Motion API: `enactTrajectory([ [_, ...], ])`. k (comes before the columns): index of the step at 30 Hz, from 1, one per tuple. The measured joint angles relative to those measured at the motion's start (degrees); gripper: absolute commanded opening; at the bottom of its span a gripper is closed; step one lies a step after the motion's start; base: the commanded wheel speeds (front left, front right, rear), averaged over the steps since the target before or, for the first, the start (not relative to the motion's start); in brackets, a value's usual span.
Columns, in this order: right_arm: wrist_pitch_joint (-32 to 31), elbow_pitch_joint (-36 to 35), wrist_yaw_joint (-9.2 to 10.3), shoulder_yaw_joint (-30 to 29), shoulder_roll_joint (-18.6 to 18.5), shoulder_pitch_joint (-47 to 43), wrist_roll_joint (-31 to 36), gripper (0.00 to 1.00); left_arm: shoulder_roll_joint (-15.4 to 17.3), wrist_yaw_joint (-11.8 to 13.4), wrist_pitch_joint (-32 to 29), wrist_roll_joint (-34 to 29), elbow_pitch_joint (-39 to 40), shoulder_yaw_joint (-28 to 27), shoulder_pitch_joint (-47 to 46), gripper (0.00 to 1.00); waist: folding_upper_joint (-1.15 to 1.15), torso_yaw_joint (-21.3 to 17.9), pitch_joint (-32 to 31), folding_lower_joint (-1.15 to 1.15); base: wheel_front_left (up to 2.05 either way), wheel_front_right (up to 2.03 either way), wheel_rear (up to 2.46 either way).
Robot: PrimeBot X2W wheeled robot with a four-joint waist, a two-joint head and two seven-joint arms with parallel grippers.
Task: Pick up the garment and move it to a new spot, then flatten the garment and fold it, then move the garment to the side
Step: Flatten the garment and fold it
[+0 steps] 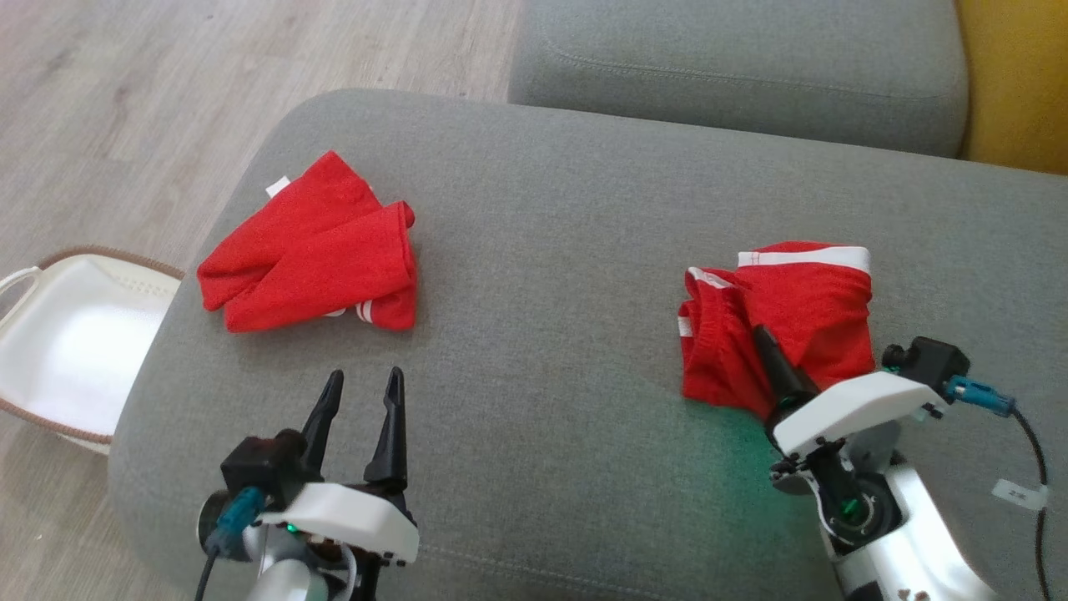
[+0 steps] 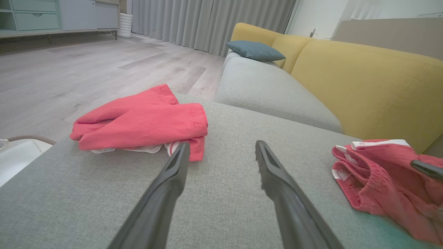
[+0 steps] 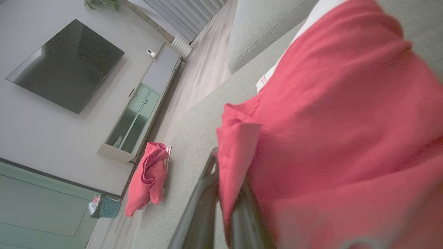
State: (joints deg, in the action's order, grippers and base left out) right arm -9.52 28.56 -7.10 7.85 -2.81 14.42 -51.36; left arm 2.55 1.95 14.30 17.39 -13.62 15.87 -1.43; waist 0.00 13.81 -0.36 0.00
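Red cloth with a white waistband, the garment (image 1: 809, 309) lies crumpled on the grey cushion (image 1: 542, 250), right of the middle of the robot's view. The right tool (image 1: 763, 335) is clamped on the garment. Its two dark fingers are pressed together with a fold of red fabric pinched between them at the garment's near side, and the right wrist view shows the cloth draped over them. The rest of the garment sits bunched on the cushion.

The left tool (image 1: 365, 376) is over the cushion's near left part, its fingers spread wide with nothing between them. They point toward a second red garment (image 1: 317, 259), which lies folded near the cushion's far left corner, apart from the fingertips.

A white basket (image 1: 50, 351) stands on the wooden floor (image 1: 125, 100) just beside the cushion's left edge. Past the cushion's far edge is another grey seat (image 1: 734, 67), with a yellow backrest (image 2: 363, 79) to its right and a blue pillow (image 2: 254, 51) lying on its far end.
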Motion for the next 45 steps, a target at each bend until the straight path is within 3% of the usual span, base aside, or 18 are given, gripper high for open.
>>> enactTrajectory([
  [7,1.54,0.25,0.00,4.07,-0.03,0.35,0.94,0.00,0.01,0.05,0.00,0.01,0.01,0.04,0.07,1.00,0.00,0.87,0.85,0.00,0.00,0.00,0.00],
  [8,1.76,0.78,0.00,4.34,-0.02,0.49,2.15,0.09,0.01,0.05,0.00,0.01,0.03,0.07,0.07,1.00,0.00,0.93,1.02,0.00,0.00,0.00,0.00],
  [9,2.41,1.51,0.00,4.50,-0.02,0.64,3.49,0.78,0.01,0.07,0.00,0.02,0.04,0.09,0.07,1.00,0.00,0.97,1.19,0.00,0.00,0.00,0.00],
  [10,2.82,2.21,0.00,4.67,-0.03,0.84,4.78,1.00,0.01,0.08,0.00,0.04,0.08,0.09,0.06,1.00,0.00,1.00,1.42,0.00,0.00,0.00,0.00],
  [20,3.30,11.07,0.00,6.58,-0.10,5.81,11.12,1.00,0.01,0.41,0.00,1.46,0.37,0.83,-0.73,1.00,0.00,1.60,4.09,0.00,0.00,0.00,0.00],
  [31,3.03,17.39,0.00,8.12,-0.30,9.48,13.62,1.00,0.00,0.86,0.00,2.21,0.46,1.96,-1.93,1.00,0.00,2.49,6.31,0.00,0.00,0.00,0.00],
  [37,3.96,17.12,0.00,9.54,-0.34,9.85,12.95,1.00,-0.01,1.16,0.00,2.53,0.40,1.72,-2.29,1.00,0.00,1.05,5.34,0.00,0.00,0.00,0.00],
  [45,7.56,10.47,0.00,10.55,-2.27,9.42,15.18,1.00,0.01,1.13,0.00,1.74,0.57,0.15,-2.24,1.00,0.00,-2.39,2.18,0.00,0.00,0.00,0.00],
])
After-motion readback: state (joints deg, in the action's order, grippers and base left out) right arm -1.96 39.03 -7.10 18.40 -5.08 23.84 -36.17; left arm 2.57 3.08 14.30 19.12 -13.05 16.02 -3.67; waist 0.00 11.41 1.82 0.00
